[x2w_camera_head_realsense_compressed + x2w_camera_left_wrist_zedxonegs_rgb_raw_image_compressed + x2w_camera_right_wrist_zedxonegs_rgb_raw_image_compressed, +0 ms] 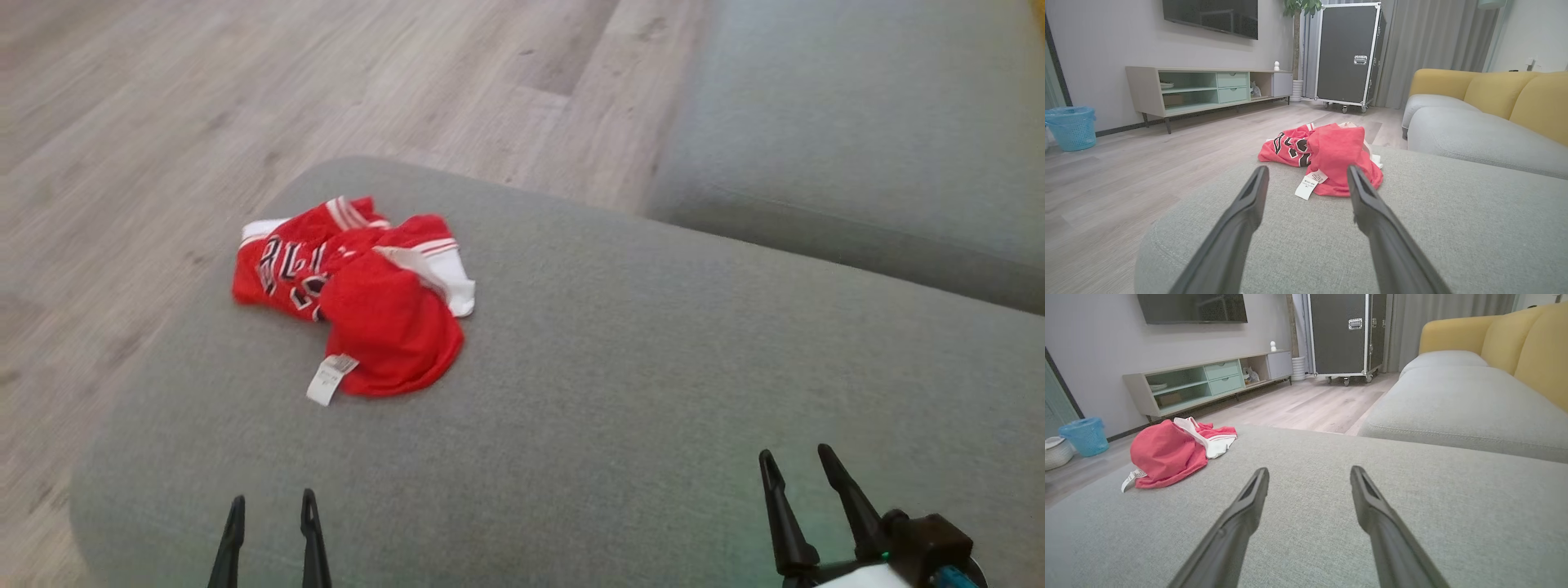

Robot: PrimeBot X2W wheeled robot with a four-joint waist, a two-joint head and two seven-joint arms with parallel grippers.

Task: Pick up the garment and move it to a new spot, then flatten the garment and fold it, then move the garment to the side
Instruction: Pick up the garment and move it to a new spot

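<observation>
I have both arms parked low at the near edge of the grey cushion (653, 367). The left gripper (273, 498) and the right gripper (795, 452) each have their fingers spread apart and are holding nothing. That suits a start, I think: wide jaws are ready to come down over cloth.

The garment (351, 302), a red jersey with white trim, lies in a crumpled heap on the cushion's far left part, close to the edge where the cushion drops to the wood floor (163, 122). It is well apart from both grippers, though the left one points almost straight at it. That makes the left arm my likely first reach. A white label (326, 380) hangs out of the heap toward me, flat on the cushion.

The open middle of the cushion looks like the sensible new spot, since it has room for flattening and both arms can reach it.

My count: one garment, one label, two grippers with two fingers each, and a second grey cushion (857, 147) off to the right, which makes two.
</observation>
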